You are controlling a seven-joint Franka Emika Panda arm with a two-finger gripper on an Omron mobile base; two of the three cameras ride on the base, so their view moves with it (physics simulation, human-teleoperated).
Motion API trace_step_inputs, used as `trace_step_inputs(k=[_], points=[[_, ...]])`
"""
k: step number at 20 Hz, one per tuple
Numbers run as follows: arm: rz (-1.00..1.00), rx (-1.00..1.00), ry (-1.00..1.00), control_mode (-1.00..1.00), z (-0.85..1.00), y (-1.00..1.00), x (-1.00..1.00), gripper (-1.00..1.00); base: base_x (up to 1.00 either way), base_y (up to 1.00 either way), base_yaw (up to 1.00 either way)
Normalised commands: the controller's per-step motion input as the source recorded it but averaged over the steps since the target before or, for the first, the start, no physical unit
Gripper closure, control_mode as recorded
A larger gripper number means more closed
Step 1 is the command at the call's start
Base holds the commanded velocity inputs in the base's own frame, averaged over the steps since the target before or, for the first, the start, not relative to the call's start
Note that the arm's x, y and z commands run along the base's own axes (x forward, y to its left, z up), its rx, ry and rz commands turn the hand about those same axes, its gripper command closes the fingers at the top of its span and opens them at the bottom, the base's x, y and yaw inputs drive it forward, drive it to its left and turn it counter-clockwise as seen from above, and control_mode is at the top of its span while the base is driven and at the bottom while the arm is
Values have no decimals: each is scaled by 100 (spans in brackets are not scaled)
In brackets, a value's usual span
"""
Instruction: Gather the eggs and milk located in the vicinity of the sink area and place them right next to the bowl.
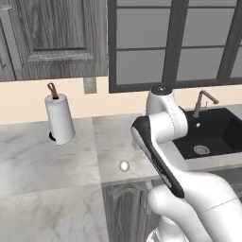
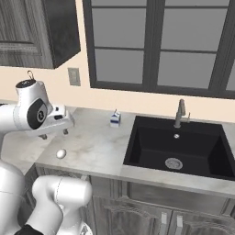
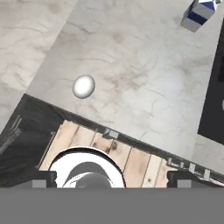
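Eggs come first: one small, smooth, whitish oval egg (image 1: 124,166) lies on the pale veined marble counter (image 1: 56,156), close to the counter's front edge and left of the sink, with bare stone all round it. From the hand view the same egg (image 3: 83,86) sits just inside that front edge, glossy and rounded against the matt stone.

Further back, near the counter's rear edge and just beside the sink's left rim, stands the small white gable-top milk carton with blue markings (image 2: 115,119), upright and well apart from the egg.

The large black rectangular sink basin (image 2: 183,149) is sunk into the counter's right part, with a round metal drain (image 2: 173,163) in its floor and a slim brushed-metal faucet (image 2: 181,113) rising at its back edge.

Toward the counter's left rear stands a tall white cylindrical paper-towel roll (image 1: 59,118) on a dark base.

The two-finger gripper (image 3: 111,178) hangs above the front edge of the counter, over the dark wood-grain cabinet fronts, its small dark fingertips (image 3: 43,178) spread wide with nothing between them.
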Motion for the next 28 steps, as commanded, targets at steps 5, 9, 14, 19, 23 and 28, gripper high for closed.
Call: trace_step_inputs(k=[5,9,14,19,23,28], points=[[-34,5,7,-100,-2,9,0,-100,0,0,0],[-25,0,11,-100,-12,18,4,-100,0,0,0],[-12,0,7,-100,-27,23,12,-100,0,0,0],[0,0,0,-100,-51,14,21,-100,0,0,0],[0,3,0,-100,-55,6,26,-100,0,0,0],[0,4,0,-100,-45,0,23,-100,0,0,0]])
